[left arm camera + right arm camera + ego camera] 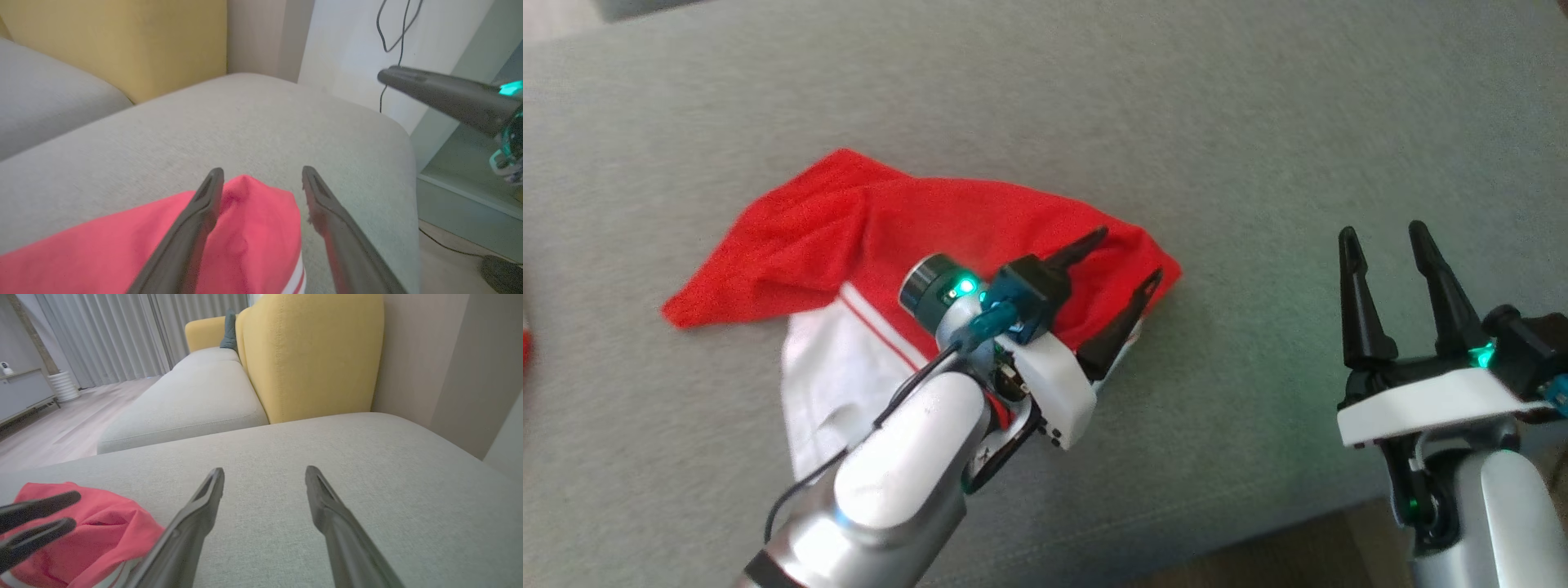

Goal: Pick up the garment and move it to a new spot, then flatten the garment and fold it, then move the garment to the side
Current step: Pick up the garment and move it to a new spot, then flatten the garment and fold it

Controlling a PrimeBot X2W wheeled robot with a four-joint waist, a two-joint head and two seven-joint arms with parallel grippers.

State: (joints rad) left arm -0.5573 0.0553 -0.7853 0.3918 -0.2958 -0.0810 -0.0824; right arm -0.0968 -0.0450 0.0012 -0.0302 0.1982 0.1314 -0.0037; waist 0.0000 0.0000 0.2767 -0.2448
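Observation:
The garment [866, 220] is red with a white part and thin red stripes, and it lies rumpled on the grey sofa cushion [1176, 106]. My left gripper [1129, 255] is open at the garment's right end. Its fingers straddle the red corner [253, 228], which rests loose on the cushion between them. My right gripper [1382, 233] stands open and empty over bare cushion, well to the right of the garment. In the right wrist view the garment [102, 526] sits at the lower left, with the left gripper's fingers [36, 522] over it.
The cushion's front edge [1258, 535] runs below both grippers in the head view, with wood floor [1298, 567] beyond it. A yellow backrest [310, 355] rises behind the cushion, next to a second grey seat [192, 400]. A cable [392, 28] hangs on the wall by the cushion's end.

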